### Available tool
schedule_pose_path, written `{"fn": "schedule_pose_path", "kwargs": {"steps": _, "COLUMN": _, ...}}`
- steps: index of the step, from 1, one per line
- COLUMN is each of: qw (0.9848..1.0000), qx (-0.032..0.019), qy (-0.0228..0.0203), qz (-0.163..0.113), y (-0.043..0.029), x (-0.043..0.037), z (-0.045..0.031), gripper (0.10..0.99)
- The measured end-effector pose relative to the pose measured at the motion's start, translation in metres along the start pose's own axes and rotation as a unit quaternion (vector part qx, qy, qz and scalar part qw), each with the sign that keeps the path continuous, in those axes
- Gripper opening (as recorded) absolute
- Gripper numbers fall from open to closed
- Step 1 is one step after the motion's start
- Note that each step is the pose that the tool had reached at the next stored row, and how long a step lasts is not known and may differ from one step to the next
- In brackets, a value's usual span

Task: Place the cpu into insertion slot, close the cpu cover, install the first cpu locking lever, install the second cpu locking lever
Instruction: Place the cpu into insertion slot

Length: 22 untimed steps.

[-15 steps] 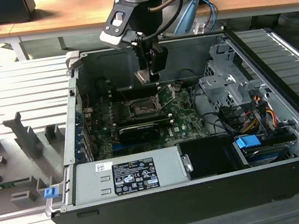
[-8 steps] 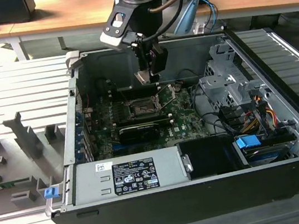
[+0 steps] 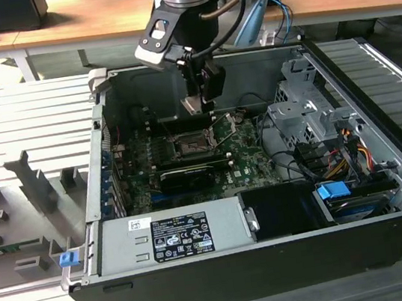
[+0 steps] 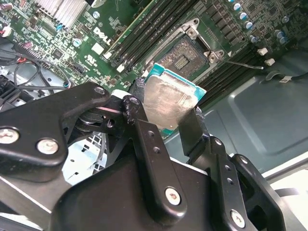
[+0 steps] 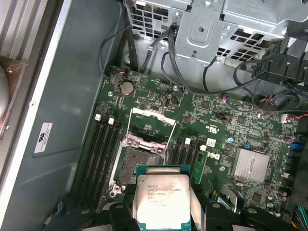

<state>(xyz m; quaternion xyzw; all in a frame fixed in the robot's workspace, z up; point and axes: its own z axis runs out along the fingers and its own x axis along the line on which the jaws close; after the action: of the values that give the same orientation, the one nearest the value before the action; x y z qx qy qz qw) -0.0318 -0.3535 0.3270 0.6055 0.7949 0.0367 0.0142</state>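
Observation:
My gripper (image 3: 198, 102) hangs inside the open computer case, shut on the cpu (image 3: 192, 105). In the second wrist view the two black fingers (image 4: 138, 91) clamp opposite edges of the cpu (image 4: 169, 98), silver top and teal rim showing. The chip is held a little above the insertion slot (image 3: 191, 146), a dark square socket on the green motherboard (image 3: 251, 159). In the first wrist view the cpu (image 5: 161, 199) sits just short of the insertion slot (image 5: 138, 162). The cpu cover (image 5: 152, 126) is swung open beyond the socket. A thin lever (image 4: 243, 63) sticks out beside the insertion slot (image 4: 185, 52).
Black memory slots (image 5: 103, 144) flank the socket. A long black card (image 3: 186, 176) lies nearer the front. The grey power supply (image 3: 172, 234) fills the case front. A metal drive cage (image 3: 306, 116) with cables stands at the exterior view's right. A silver heatsink (image 5: 250, 163) sits nearby.

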Motion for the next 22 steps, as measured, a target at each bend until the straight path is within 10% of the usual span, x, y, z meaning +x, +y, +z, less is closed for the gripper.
{"fn": "schedule_pose_path", "kwargs": {"steps": 22, "qw": 1.0000, "qx": 0.0000, "qy": 0.0000, "qz": 0.000, "y": -0.0005, "x": -0.0001, "z": 0.0067, "gripper": 0.529}}
